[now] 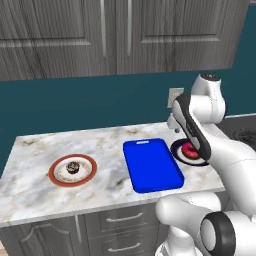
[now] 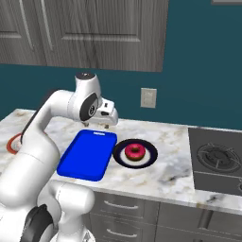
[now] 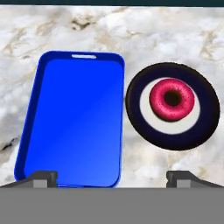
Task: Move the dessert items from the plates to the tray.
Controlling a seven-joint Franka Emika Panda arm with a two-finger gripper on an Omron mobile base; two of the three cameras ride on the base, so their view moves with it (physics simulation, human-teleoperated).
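Note:
The bright blue tray (image 1: 152,165) (image 2: 87,155) (image 3: 72,118) lies empty in the middle of the marble counter. Right of it sits the dark navy plate (image 2: 118,156) (image 3: 210,109) with the pink-red donut (image 1: 189,150) (image 2: 135,151) (image 3: 159,100) on its white centre. At the counter's left, the white plate with a red-brown rim (image 1: 54,172) carries the dark brown cupcake (image 1: 73,168). My gripper (image 2: 98,125) (image 3: 112,177) hovers open above the tray's nearer half and looks down between tray and navy plate. Its fingertips (image 3: 43,177) hold nothing.
A dark stove top (image 2: 217,160) lies at the counter's right end. A wall outlet (image 2: 148,98) sits on the teal backsplash, with grey cabinets above. My own forearm hides part of the navy plate (image 1: 175,150) in the left base view. Drawers run below the counter's front edge.

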